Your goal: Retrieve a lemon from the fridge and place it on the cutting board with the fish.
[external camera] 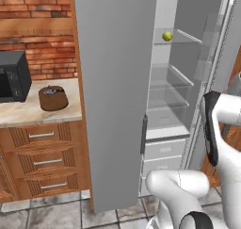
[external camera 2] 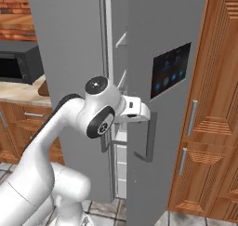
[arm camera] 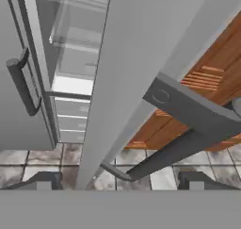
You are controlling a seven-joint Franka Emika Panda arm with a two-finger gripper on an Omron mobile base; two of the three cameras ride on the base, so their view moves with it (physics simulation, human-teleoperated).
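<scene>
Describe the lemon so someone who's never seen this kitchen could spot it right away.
Look at the tall grey fridge, whose right door stands open on a pale interior with clear glass shelves. On the top shelf, near its left end, sits the lemon. It is a small round yellow-green fruit, the one spot of colour among the shelves.

gap: narrow, between fridge (external camera 2: 69, 43) doors | obstacle: right door handle (arm camera: 188, 129) before jaws
</scene>
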